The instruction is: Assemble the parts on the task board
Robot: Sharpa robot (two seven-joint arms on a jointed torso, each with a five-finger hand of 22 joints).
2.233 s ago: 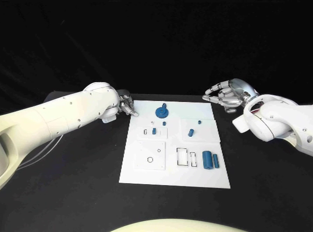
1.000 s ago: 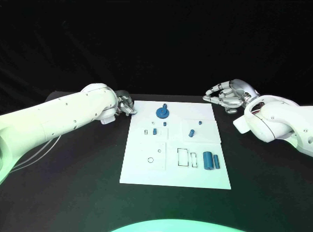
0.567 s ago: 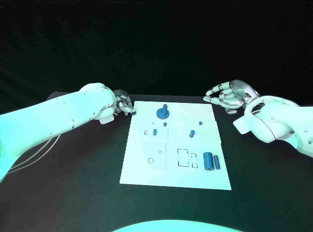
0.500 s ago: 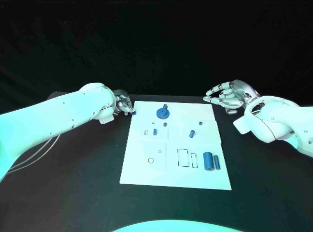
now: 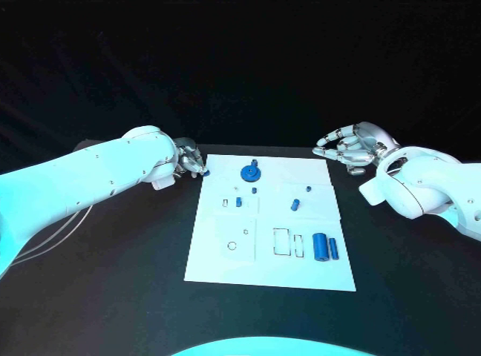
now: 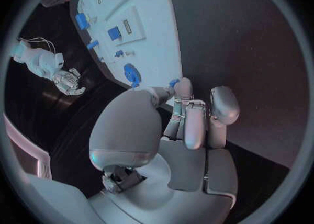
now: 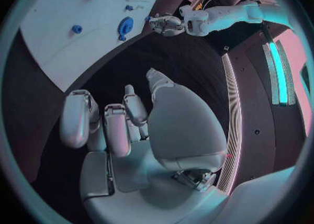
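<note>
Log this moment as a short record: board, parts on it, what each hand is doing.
board: white rectangular task board on the black table
parts: blue round disc part at the far end; two blue cylinders lying near the right edge
left hand: pinches a small blue piece at the board's far left corner
right hand: fingers curled, holding nothing, off the board's far right corner

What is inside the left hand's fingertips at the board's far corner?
The left hand pinches a small blue part at its fingertips, beside the task board's corner. Most of the part is covered by the fingers, so its shape is unclear.
</note>
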